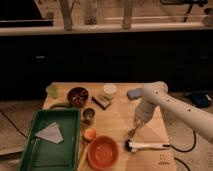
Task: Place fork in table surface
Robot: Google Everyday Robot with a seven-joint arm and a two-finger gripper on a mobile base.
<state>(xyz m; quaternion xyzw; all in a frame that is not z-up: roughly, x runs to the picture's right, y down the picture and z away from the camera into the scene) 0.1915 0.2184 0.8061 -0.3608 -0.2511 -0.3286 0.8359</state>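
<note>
My gripper (133, 131) hangs from the white arm that comes in from the right. It points down, low over the light tan table surface (117, 120), right of the orange bowl (103, 151). A small slim dark piece shows at its tip; I cannot tell whether that is the fork. A longer white-handled tool with a black end (147, 145) lies on the table just below the gripper.
A green tray (35, 131) holding a white napkin (51, 132) sits at the left. A dark bowl (77, 96), metal cup (89, 115), small orange item (89, 134), brown box (104, 100), white cup (109, 89) and blue sponge (134, 93) stand on the table.
</note>
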